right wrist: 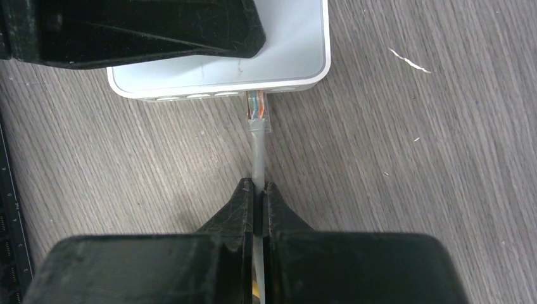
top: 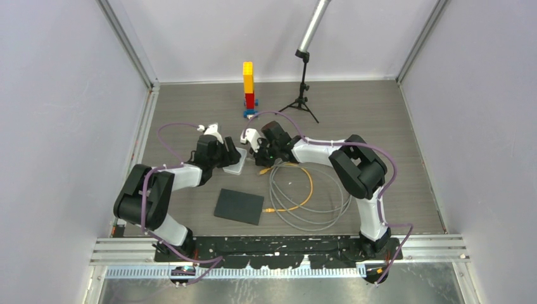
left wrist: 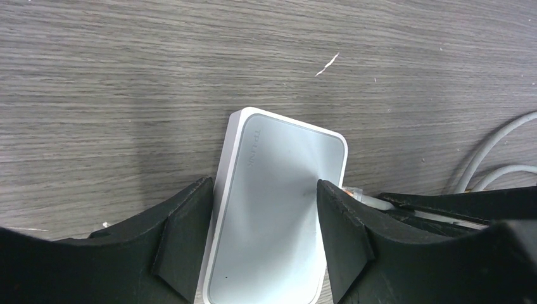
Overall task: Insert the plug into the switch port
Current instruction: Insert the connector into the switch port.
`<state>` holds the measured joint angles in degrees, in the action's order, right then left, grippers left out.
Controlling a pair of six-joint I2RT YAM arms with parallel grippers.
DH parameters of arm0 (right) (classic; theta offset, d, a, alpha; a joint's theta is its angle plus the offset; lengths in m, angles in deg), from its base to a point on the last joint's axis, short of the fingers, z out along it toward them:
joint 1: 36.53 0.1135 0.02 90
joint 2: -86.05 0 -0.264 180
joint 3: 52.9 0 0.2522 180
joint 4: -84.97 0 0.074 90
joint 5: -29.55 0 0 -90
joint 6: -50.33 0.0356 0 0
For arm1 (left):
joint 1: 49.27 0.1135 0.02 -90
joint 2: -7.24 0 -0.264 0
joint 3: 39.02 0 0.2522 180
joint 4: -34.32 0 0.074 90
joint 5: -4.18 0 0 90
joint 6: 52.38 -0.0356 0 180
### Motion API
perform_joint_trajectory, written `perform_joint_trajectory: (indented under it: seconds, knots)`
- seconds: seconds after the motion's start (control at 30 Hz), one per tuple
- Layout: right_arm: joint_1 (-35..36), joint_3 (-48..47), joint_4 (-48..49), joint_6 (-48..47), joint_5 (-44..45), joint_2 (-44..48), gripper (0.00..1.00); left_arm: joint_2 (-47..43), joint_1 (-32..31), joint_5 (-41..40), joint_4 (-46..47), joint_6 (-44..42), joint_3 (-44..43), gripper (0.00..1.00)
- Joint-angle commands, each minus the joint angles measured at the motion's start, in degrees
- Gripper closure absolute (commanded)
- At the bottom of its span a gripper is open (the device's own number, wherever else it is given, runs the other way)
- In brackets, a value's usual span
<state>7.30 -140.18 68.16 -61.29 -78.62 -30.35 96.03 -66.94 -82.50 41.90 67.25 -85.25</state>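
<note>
The small white switch box [left wrist: 278, 209] lies flat on the wood-grain table; it also shows in the top view [top: 235, 167]. My left gripper [left wrist: 263, 190] is part open around it, one finger by each long side. Its side wall [right wrist: 190, 96] has a row of port openings. My right gripper [right wrist: 258, 185] is shut on a grey cable [right wrist: 258, 155] just behind its clear plug [right wrist: 256, 107]. The plug's tip meets an opening right of the middle of that wall, with most of its body still outside. The plug also peeks out in the left wrist view [left wrist: 353, 192].
The cable's grey and orange loops [top: 310, 196] lie right of centre. A dark flat pad [top: 239, 206] lies near the front. A yellow, red and blue brick tower [top: 248, 85] and a small tripod [top: 303, 95] stand at the back.
</note>
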Motion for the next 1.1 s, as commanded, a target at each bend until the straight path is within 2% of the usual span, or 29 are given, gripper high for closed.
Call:
perform_joint_trajectory:
  seconds: [0.0,0.8,1.07]
  knots:
    - [0.7,-2.4,2.7,1.3,-1.9,-0.5,1.00,1.7,-0.4,1.9,-0.6,0.6,-0.4,0.37]
    - [2.4,-4.9,2.4,0.1,0.6,-2.8,1.00,3.0,-1.6,6.3,0.8,-1.6,-1.1,0.40]
    - [2.6,-4.7,5.1,1.4,1.3,-2.8,1.00,3.0,-2.4,7.0,0.8,-1.9,-1.3,0.48]
